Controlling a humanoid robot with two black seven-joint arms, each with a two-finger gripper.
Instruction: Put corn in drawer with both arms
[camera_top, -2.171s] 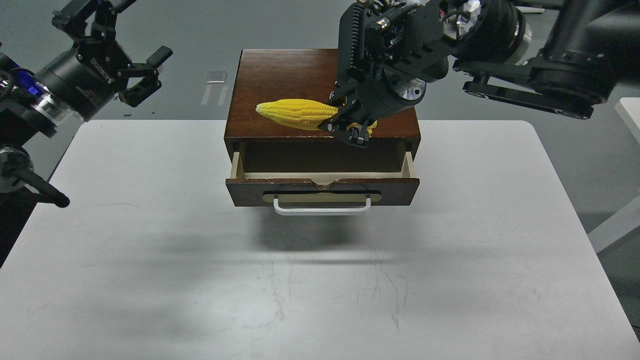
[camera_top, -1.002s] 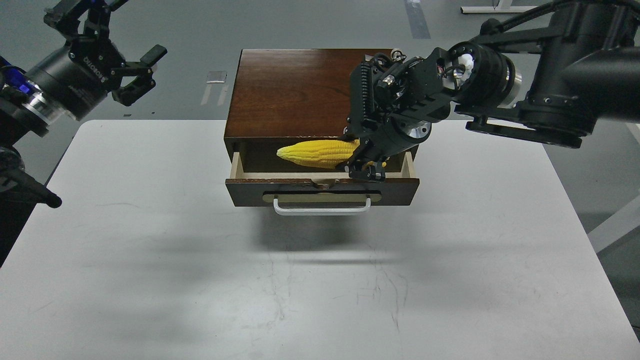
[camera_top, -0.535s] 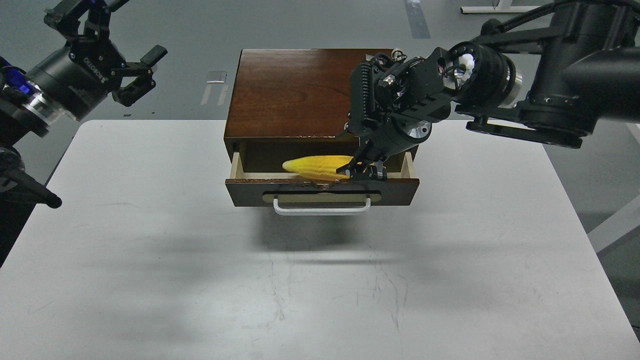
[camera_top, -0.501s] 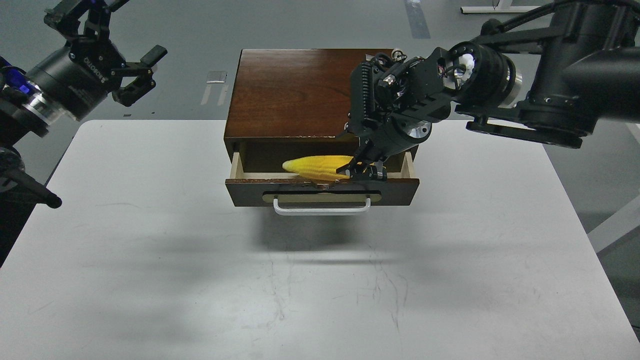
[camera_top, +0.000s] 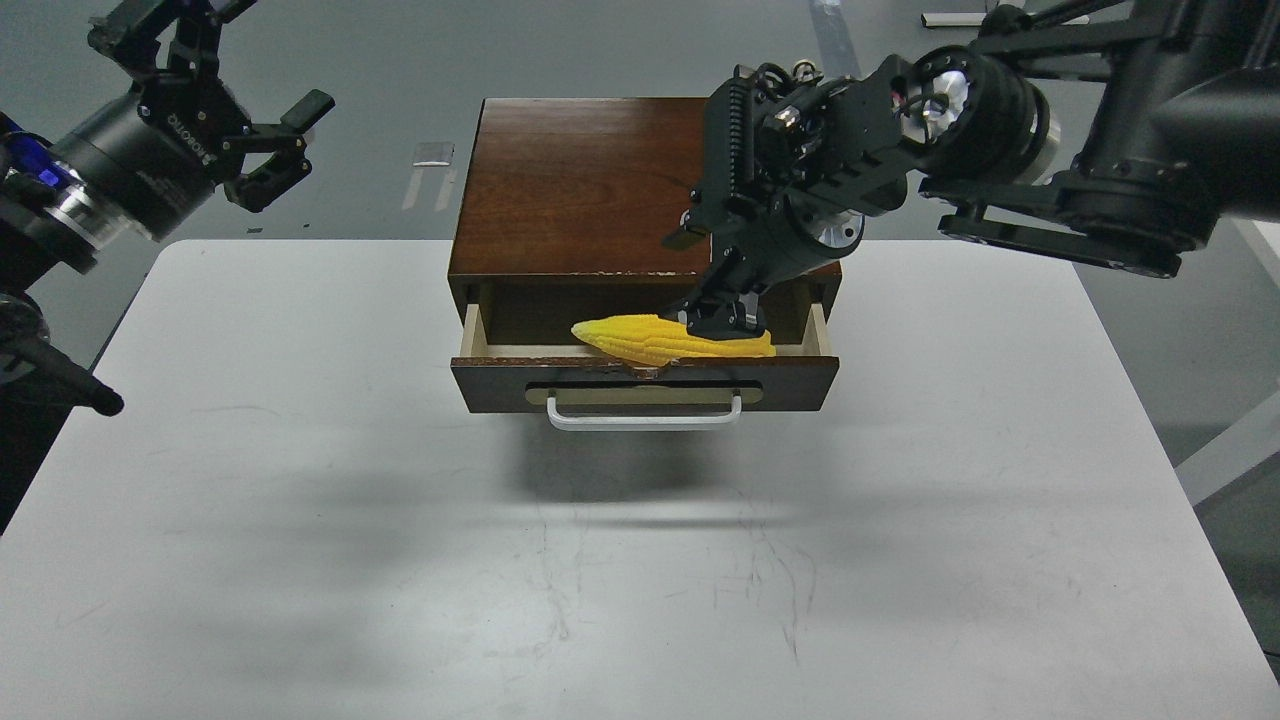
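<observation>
- Head view: the corn (camera_top: 672, 339) lies lengthwise inside the pulled-out drawer (camera_top: 645, 372), against its front panel, tapered tip pointing left.
- The right pincer (camera_top: 722, 318) hangs just over the cob's middle; whether its fingers grip the cob, I cannot tell.
- The left pincer (camera_top: 283, 150) is spread wide, holding nothing, beyond the tabletop (camera_top: 300, 500), well apart from the cabinet (camera_top: 580, 180).

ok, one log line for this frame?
yellow plastic corn cob: lying in open dark wooden drawer | right gripper: open, above cob | left gripper: open, away left
</observation>
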